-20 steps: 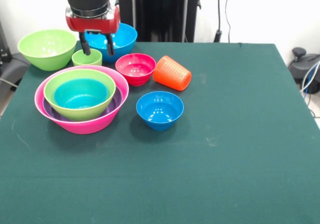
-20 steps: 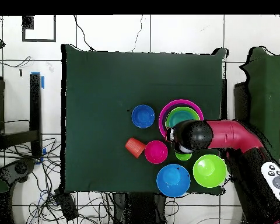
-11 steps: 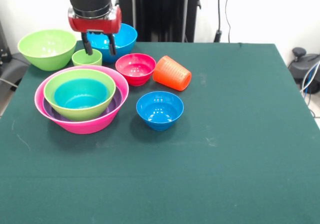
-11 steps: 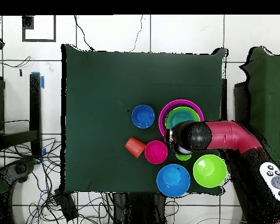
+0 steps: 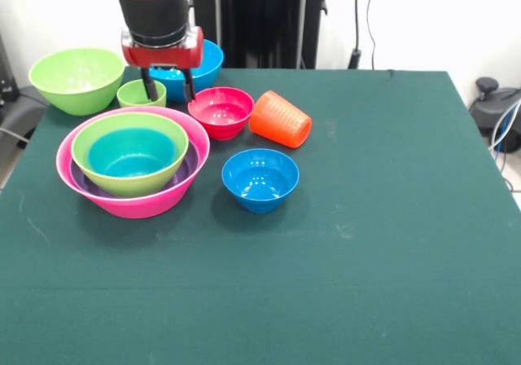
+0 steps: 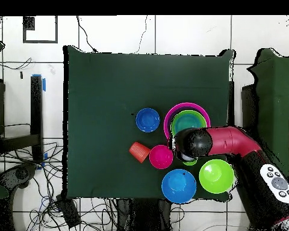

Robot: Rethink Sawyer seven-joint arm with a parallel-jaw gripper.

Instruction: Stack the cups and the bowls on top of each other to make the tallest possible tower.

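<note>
My gripper [image 5: 169,90] hangs open and empty between the short lime-green cup [image 5: 137,94] and the small red bowl [image 5: 221,111], with its fingertips close to the table. The ribbed orange cup [image 5: 280,119] lies on its side right of the red bowl. A huge pink bowl [image 5: 142,204] holds a purple bowl [image 5: 190,163], a lime-green bowl [image 5: 155,179] and a teal bowl [image 5: 130,155], nested. The small blue bowl [image 5: 260,178] sits alone. Behind the gripper the large blue bowl [image 5: 203,62] is partly hidden. A second lime-green bowl [image 5: 77,78] stands far left. From overhead, the arm [image 6: 228,139] covers most of the lime-green cup [image 6: 189,161].
The green table [image 5: 366,218] has its open room on the picture's right and front in the front view. Overhead, the bowls cluster near the table's lower right, with the large blue bowl [image 6: 179,185] and the second lime-green bowl [image 6: 216,175] near the table's edge.
In the front view my gripper has shifted right and a little lower, from above the lime-green cup to the gap between that cup and the red bowl. Nothing else moved.
</note>
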